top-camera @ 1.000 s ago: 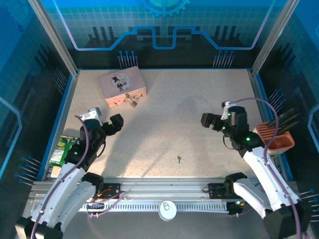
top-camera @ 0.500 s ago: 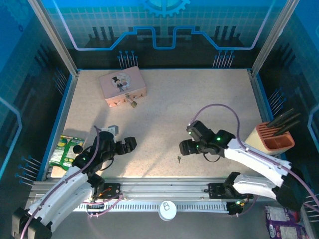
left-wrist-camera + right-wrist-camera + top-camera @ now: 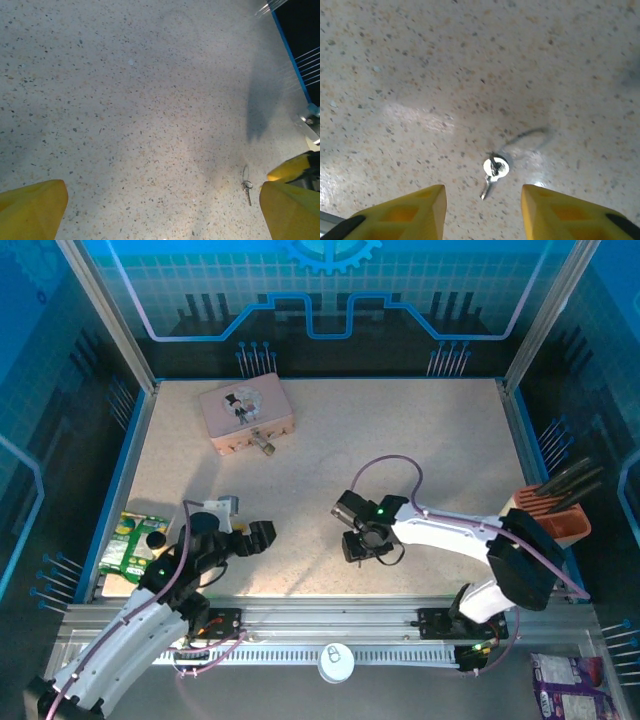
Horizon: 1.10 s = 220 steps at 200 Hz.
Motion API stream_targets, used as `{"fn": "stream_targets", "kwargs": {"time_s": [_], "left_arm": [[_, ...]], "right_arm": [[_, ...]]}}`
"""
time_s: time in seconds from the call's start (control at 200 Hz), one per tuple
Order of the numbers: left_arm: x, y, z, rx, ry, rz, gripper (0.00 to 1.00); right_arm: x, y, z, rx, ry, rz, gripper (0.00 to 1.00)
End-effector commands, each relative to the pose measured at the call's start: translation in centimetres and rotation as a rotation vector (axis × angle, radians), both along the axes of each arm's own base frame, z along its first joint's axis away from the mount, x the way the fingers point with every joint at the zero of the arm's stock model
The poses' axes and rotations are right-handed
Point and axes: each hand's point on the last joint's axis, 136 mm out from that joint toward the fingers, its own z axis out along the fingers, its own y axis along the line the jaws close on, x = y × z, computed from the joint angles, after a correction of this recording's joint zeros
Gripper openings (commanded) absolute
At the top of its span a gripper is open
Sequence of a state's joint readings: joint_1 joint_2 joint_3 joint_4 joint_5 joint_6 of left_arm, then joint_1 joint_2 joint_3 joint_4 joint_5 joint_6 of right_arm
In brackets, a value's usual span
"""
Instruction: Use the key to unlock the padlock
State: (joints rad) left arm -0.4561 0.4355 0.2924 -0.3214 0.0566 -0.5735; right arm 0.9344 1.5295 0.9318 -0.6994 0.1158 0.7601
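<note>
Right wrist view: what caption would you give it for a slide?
Two spread yellow fingers frame a tiny silver key lying on the speckled tabletop.

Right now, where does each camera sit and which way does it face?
Top external: above and behind the bases, looking down on the table; shows the left gripper, the right gripper, and the padlock by the pink tin.
Left wrist: on the left wrist, facing down at the table; its yellow fingers at the bottom corners, the key lower right.
Right wrist: on the right wrist, facing down; its yellow fingers at the bottom, the key ahead between them.
Shared: both wrist views catch the key.
</note>
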Motion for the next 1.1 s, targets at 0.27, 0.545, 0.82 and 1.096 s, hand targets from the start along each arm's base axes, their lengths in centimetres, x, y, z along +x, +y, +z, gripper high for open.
{"fn": "stream_targets", "kwargs": {"time_s": [0.27, 0.545, 0.82, 1.096], "left_arm": [[-0.4, -0.9, 0.3, -0.018, -0.047, -0.067, 0.99], [-0.6, -1.0, 0.5, -0.026, -0.058, -0.076, 0.99], [-0.5, -1.0, 0.5, -0.026, -0.059, -0.072, 0.99], [-0.4, -1.1, 0.6, -0.023, -0.053, -0.074, 0.99]], "right_arm": [[0.0, 0.2, -1.6, -0.128, 0.032, 0.027, 0.31], [-0.3, -0.4, -2.6, -0.193, 0.058, 0.039, 0.27], [-0.7, -0.7, -3.4, -0.224, 0.064, 0.046, 0.2], [-0.4, -0.8, -3.0, -0.211, 0.027, 0.03, 0.08]]}}
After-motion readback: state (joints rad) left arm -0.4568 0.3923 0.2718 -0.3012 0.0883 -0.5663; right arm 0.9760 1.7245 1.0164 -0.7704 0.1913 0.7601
